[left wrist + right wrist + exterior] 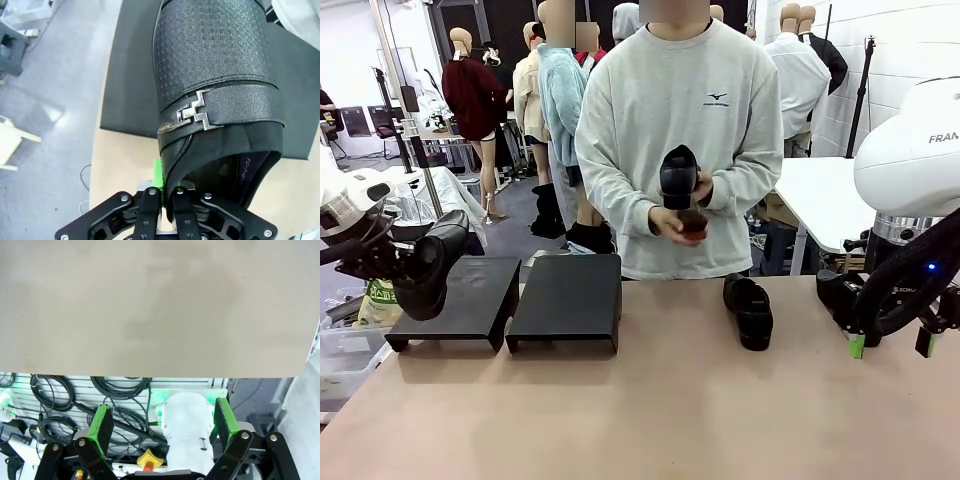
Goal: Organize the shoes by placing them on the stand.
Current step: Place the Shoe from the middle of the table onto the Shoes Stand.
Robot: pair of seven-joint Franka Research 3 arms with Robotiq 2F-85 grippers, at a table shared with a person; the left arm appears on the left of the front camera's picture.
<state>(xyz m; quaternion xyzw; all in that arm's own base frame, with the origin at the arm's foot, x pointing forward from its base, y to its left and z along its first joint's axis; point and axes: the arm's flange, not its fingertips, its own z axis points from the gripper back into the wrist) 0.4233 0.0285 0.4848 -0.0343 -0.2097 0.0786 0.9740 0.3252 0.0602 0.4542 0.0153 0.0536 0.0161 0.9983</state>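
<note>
Where the left arm comes in over the table's point(670, 420) left end, the left gripper point(398, 262) is clamped on a black buckle shoe point(432, 268); the shoe hangs in the air at the outer edge of the left riser point(470, 300), tilted, apart from the riser's top. In the left wrist view the left gripper point(167, 192) has its fingers closed tight on the rim of the shoe's opening, one green pad point(158, 175) showing against the outside; the buckle shoe point(215, 75) runs away from the camera, its textured upper crossed by a strap with a silver buckle point(197, 111); the matte black left riser point(130, 75) lies beneath it. The right riser point(568, 298) stands just beside the left one, its flat top bare. The person at the far side holds a second shoe point(678, 172) on end in both hands point(672, 222) at chest height, a reddish sole at the lower end. A third shoe point(748, 310) lies on the table right of the middle; whether another lies against it I cannot tell. The right gripper point(892, 343) hangs near the table's right edge with its jaws spread wide and nothing between them; the right wrist view shows the right gripper point(164, 422) the same way, its green pads point(102, 427) well apart, the beige table point(160, 305) beyond.
</note>
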